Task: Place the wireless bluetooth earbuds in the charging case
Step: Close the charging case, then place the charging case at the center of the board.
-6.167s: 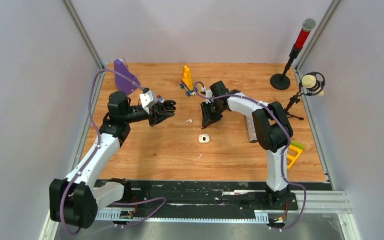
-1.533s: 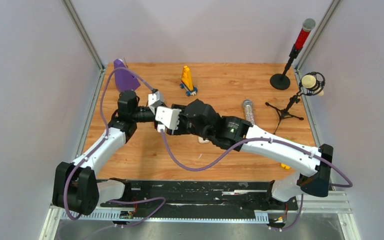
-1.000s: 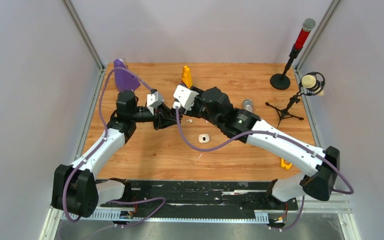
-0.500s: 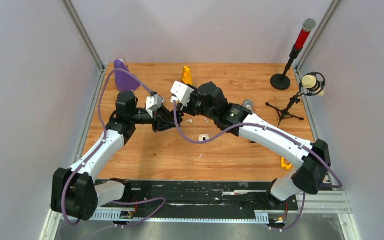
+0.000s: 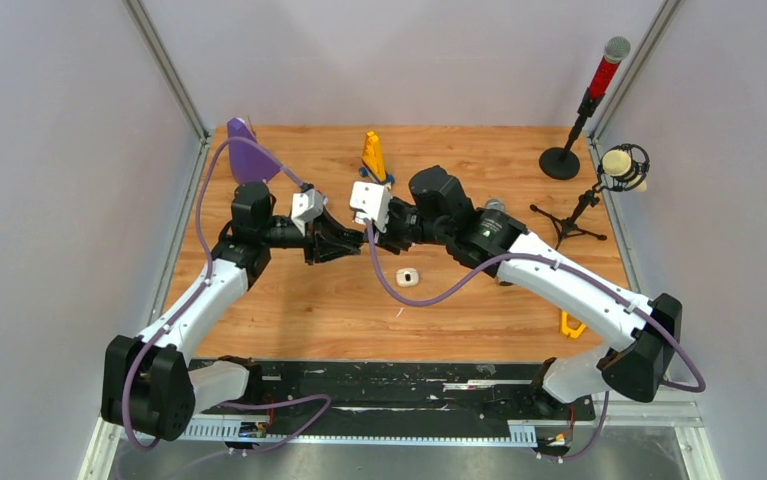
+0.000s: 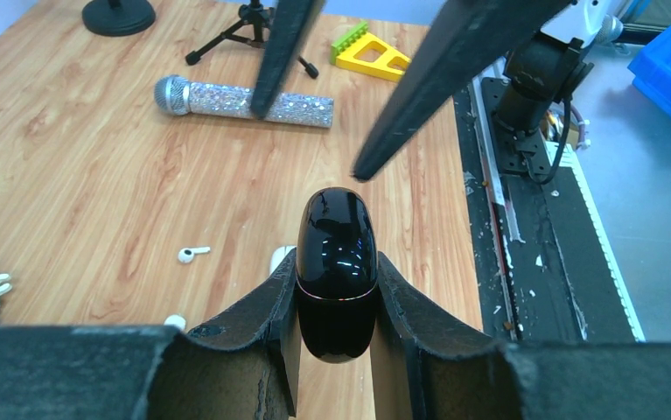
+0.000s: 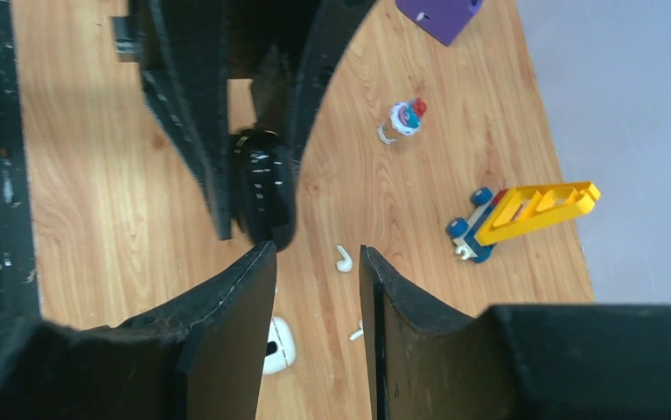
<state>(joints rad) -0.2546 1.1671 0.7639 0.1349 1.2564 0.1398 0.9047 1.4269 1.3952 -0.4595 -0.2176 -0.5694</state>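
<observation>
two white earbuds lie loose on the wooden table, neither of them in a case. in the right wrist view one lies on the wood just past the fingertips. the other earbud shows nearer, through the gap between the fingers, close to a white case that lies flat with a dark spot on its upper face.

the black charging case is off the table – a glossy pebble ringed by a thin seam, standing on end between the fingers of the left gripper. the fingers are pressed against its two sides, pinching it.

the right gripper faces it tip to tip over the middle of the table. its fingers are parted with nothing between them. the left wrist view shows them as two dark bars splayed above and beyond the black case, near it but apart.

further out, a silver glitter microphone lies on the wood under the right arm. a yellow and green block piece sits near that arm's base. a yellow toy truck with blue wheels stands at the back of the table, and a small white, blue and red trinket lies near it. a purple shape sits at the back left corner. at the back right – a red microphone on a round-based stand, and a cream one on a tripod.
</observation>
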